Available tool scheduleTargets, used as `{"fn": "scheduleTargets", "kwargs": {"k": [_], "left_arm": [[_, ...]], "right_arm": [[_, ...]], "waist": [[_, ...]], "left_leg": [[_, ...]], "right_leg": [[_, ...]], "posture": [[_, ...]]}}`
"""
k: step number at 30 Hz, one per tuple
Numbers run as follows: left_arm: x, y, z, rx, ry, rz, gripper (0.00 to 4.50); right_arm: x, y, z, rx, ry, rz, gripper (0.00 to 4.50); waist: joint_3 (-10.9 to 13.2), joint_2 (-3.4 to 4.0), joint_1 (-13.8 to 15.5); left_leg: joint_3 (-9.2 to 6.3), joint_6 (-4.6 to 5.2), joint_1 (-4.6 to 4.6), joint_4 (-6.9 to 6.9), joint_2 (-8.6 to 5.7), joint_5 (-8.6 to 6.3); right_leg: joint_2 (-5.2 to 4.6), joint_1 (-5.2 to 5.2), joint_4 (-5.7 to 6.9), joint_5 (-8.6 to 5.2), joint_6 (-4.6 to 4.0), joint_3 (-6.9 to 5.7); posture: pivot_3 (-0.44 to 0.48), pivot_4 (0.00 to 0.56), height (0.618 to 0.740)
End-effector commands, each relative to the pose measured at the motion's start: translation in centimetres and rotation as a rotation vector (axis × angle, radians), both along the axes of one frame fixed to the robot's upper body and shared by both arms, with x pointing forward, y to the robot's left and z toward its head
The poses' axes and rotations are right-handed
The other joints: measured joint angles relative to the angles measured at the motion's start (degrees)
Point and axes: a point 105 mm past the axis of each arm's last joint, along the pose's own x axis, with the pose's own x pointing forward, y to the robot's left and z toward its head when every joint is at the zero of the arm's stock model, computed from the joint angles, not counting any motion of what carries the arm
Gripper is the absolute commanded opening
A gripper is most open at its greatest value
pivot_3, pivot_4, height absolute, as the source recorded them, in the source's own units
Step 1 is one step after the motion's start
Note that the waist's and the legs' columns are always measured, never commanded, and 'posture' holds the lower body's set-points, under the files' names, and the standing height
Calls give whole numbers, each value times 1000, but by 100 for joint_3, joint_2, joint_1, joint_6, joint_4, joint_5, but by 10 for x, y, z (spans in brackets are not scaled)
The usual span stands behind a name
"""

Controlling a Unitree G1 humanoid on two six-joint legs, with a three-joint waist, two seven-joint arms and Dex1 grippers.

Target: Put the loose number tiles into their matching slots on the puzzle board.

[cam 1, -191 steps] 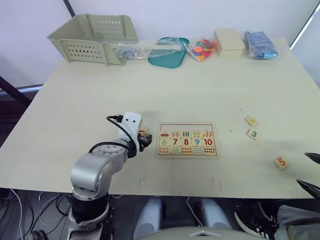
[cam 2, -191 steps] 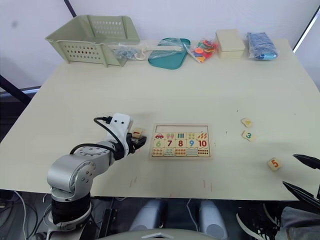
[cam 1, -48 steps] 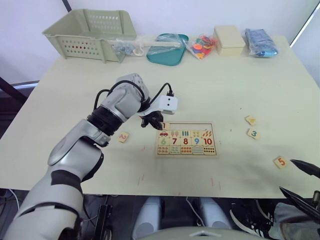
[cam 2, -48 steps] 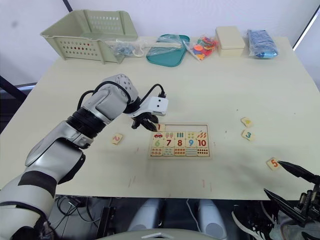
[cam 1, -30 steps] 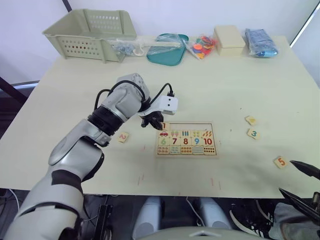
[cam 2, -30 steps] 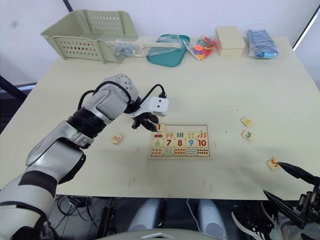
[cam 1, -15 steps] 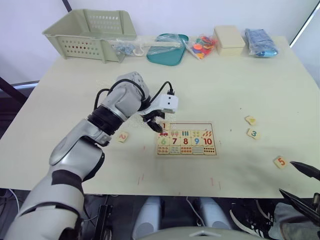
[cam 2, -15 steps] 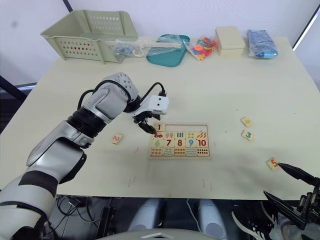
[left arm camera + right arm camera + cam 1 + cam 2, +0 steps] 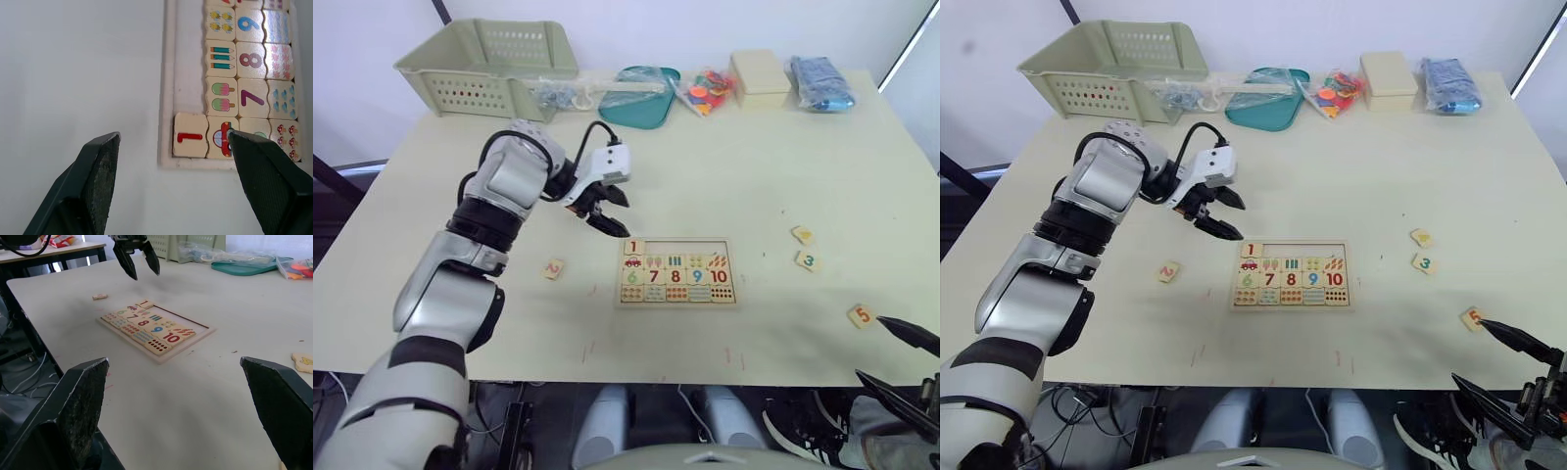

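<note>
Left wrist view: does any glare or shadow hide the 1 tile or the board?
Left wrist view: no; the 1 tile reads plainly in the board corner, evenly lit, no glare. Left eye view: soft, even light on the table, no hard shadow around the 5 tile.

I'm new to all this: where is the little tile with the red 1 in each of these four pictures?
Left eye view: the 1 tile sits in the puzzle board's far-left corner slot.
Right eye view: the same corner slot.
Left wrist view: the corner slot, beside the car picture.
Right wrist view: the board corner farthest from the red 10.
Shared landmark: the red 7 tile.
</note>
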Motion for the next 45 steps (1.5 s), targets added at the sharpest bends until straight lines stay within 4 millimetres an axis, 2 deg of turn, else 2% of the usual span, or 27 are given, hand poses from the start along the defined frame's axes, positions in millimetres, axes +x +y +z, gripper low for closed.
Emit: {"fn": "scheduleTargets", "kwargs": {"k": [1,2,5,11,12,24,45], "left_arm": [[7,2,5,-89,-98,-33,3701],[7,2,2,-95,-118,-54,3701],[8,1,-2,-124,-103,-61,3020],[13,2,-17,-112,-149,-98,181],[13,3,-20,-100,-156,-106,78],[14,2,-34,-62,-155,-137,78],[10,9,-44,-17,-142,-163,78]], "right_arm": [[2,2,6,-16,-38,6,4500],[3,2,6,-15,-40,7,4500],[4,2,6,-12,-40,13,4500],[3,3,7,-12,-38,16,4500],[3,3,7,-12,-38,17,4500],[1,4,5,-11,-38,8,4500],[2,4,5,-15,-45,9,4500]], "waist": [[0,0,-10],[0,0,-23],[0,0,-46],[0,0,-54],[0,0,-57],[0,0,-72],[0,0,-73]], "left_leg": [[2,0,1,2,2,0],[2,0,0,3,2,0],[-1,0,1,2,2,0],[0,0,1,3,-5,0],[0,0,1,3,-5,0],[-2,0,0,3,-8,0],[-2,0,1,3,-9,0]], "right_leg": [[-3,0,0,0,0,0],[-3,0,0,0,0,0],[-2,-1,2,1,0,-1],[-2,0,3,1,0,-2],[-2,-1,3,1,1,-2],[-1,-1,4,1,1,-2],[-1,0,6,1,1,-2]], "posture": [[0,150,740],[0,150,740],[0,150,740],[0,150,740],[0,150,740],[0,150,740],[0,150,740]]}}
